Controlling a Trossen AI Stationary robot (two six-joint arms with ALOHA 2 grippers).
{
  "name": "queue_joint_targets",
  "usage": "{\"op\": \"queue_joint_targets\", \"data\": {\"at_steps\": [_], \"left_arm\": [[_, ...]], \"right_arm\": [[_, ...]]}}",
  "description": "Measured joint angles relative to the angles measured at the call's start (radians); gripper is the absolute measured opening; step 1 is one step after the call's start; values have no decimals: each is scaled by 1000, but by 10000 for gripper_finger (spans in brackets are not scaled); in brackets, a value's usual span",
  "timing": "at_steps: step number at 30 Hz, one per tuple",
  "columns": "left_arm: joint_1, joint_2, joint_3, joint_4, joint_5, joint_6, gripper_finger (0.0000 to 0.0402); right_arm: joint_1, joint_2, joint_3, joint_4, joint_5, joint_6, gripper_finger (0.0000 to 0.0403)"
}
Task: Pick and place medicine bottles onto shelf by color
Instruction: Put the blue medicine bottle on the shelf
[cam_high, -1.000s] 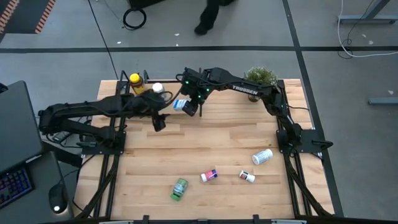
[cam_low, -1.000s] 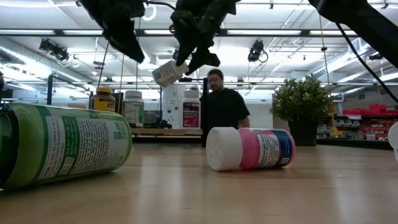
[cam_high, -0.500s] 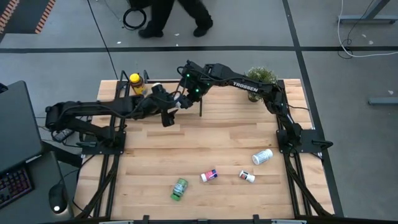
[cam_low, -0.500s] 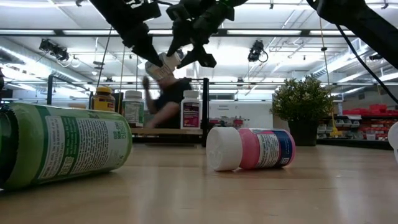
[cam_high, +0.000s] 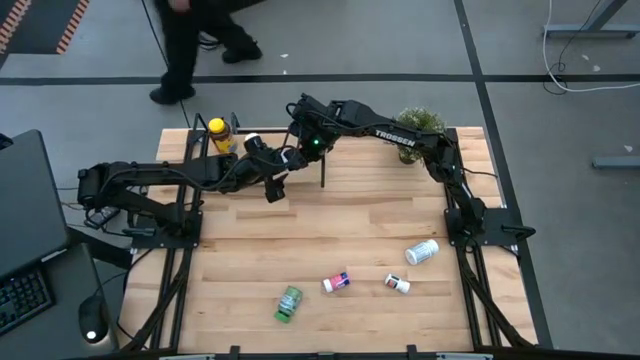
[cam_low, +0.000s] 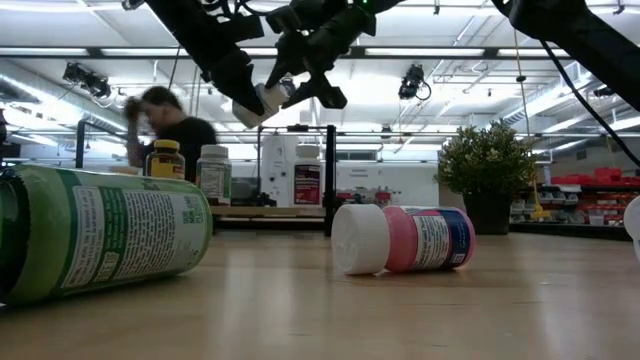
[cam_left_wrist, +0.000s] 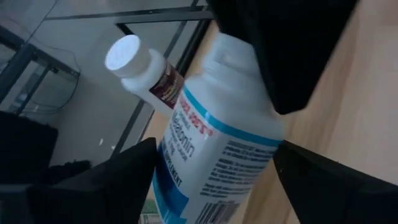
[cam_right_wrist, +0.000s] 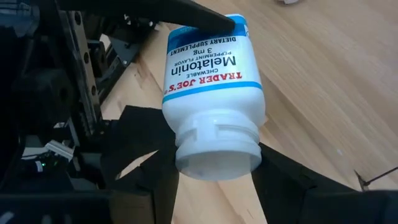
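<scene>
- Medicine bottles, seen from above: four lie tipped over on the near half of the pale plank table. These are a green bottle, a small pink-labelled bottle, a small white bottle and a larger white bottle with a blue band further right. At the far left, on the shelf of thin black rods, stands an amber bottle with a yellow cap. A bushy green plant sits at the far right.
- Same view: the left gripper and the right gripper meet above the far middle of the table, just beside the shelf's right end.
- Low view: the blue-labelled white bottle hangs tilted in the air, clamped by the right gripper. The left gripper is close against its other end. Behind, the amber bottle and two white ones stand upright on the wooden shelf board. A blurred person stands in the room beyond.
- Left wrist view: the white bottle with its blue-banded label is in the middle of the frame. The left arm's dark fingers are spread either side of the bottle's body, with gaps showing.
- Right wrist view: the right arm's fingers pinch the bottle at its ribbed cap end. The glossy blue-and-white label is printed with melatonin text.
</scene>
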Motion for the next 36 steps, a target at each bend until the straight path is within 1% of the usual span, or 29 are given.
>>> {"op": "queue_joint_targets", "data": {"at_steps": [4,9,12,18,22,28,31,34,36], "left_arm": [[-1,0,0,0,-12,-35,280],[-10,3,-1,-8,-12,-64,200],[-10,3,-1,-7,-7,-79,165],[-10,3,-1,-5,-10,-133,163],[-1,3,-1,-19,-11,-208,171],[22,2,-1,-18,-26,-335,161],[22,4,-4,-8,-56,-376,165],[20,4,-76,106,-103,-410,169],[20,5,-153,224,-105,-440,169]], "right_arm": [[0,0,0,3,-2,6,187],[-1,-1,1,7,-3,9,198],[-1,-2,1,6,-2,5,203],[0,-2,1,4,-3,-31,204],[0,-7,1,4,-8,-71,207],[-5,-35,1,-2,-11,-104,216],[-7,-54,0,-11,-10,-113,217],[-11,-81,0,-13,-4,-131,217],[-11,-100,0,-16,-3,-138,217]]}}
